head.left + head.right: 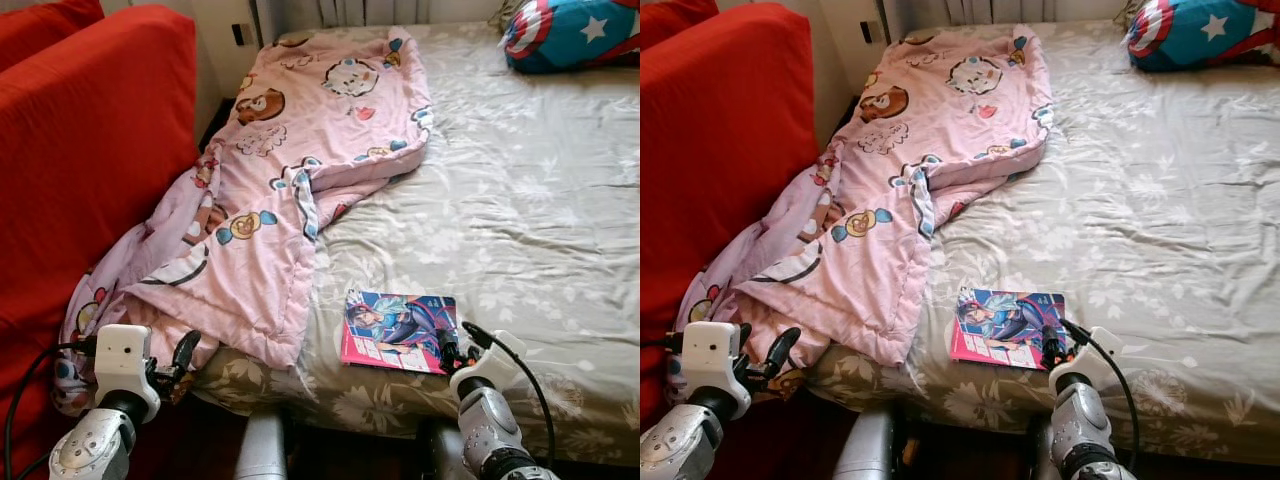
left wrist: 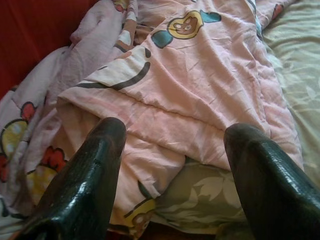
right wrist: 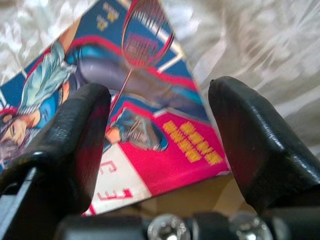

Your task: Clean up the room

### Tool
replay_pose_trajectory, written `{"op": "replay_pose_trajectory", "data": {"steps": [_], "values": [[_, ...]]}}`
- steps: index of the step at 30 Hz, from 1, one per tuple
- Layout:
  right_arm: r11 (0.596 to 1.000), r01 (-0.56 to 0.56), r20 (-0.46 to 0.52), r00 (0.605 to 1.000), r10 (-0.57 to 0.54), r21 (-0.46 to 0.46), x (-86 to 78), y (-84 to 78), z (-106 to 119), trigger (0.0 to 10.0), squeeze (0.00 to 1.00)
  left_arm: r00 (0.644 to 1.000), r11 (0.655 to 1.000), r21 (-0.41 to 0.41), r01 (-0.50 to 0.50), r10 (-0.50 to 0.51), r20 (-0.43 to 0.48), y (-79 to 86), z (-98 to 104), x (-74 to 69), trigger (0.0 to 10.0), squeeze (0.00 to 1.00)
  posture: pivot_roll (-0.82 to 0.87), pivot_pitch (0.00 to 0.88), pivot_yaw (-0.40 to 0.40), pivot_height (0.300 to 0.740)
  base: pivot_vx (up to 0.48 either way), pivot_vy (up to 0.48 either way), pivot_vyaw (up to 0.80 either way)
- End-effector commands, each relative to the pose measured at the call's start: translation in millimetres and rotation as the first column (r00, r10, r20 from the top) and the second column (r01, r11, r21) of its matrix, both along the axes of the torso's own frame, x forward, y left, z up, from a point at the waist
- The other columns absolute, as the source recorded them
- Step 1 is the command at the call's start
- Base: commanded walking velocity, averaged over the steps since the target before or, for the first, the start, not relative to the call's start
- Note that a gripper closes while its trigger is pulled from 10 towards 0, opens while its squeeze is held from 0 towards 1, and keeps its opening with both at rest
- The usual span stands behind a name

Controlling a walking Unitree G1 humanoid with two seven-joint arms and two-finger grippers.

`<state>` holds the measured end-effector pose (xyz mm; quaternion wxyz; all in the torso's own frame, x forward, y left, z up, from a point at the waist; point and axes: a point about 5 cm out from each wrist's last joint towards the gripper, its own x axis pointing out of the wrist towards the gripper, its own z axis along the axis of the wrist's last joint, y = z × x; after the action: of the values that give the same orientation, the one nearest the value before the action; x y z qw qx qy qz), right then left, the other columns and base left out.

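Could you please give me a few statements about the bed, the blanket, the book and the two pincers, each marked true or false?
1. The pink blanket hangs partly off the bed toward the red sofa. True.
2. The comic book lies under the blanket. False: it lies uncovered on the grey sheet, beside the blanket's edge.
3. The right pincer is open, right at the book's near corner. True.
4. The left pincer is shut on the blanket. False: its fingers are spread, facing the blanket's hanging corner.
5. A blue cushion with a white star sits at the far end of the bed. True.
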<state>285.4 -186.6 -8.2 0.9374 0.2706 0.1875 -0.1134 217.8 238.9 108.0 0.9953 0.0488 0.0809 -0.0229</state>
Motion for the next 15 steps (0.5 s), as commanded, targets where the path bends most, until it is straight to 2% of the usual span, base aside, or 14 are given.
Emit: {"op": "replay_pose_trajectory", "data": {"steps": [1, 5, 15], "values": [[0.999, -0.009, -0.033, 0.999, 0.011, 0.04, -7.2, 6.0, -8, 10.0, 0.0, 1.0, 1.0, 0.01, -0.019, 0.019, -0.018, 7.8, 1, -5.5, 10.0, 0.0, 0.33, 0.209, 0.129, 0.593, 0.0, 0.0, 0.0], [0.998, -0.016, -0.034, 0.999, 0.018, 0.055, -10.4, 7.7, -11, 10.0, 0.0, 1.0, 1.0, 0.017, -0.01, 0.011, -0.029, 6.6, 2, -9.4, 10.0, 0.0, 0.34, 0.222, 0.136, 0.593, 0.0, 0.0, 0.0], [0.995, 0.055, -0.046, 0.998, -0.052, 0.087, -18.8, -2.4, -17, 10.0, 0.0, 0.999, 0.999, 0.033, 0.001, 0.001, -0.045, 6.1, 3, -15.8, 10.0, 0.0, 0.36, 0.234, 0.139, 0.593, 0.0, 0.0, 0.0]]}}
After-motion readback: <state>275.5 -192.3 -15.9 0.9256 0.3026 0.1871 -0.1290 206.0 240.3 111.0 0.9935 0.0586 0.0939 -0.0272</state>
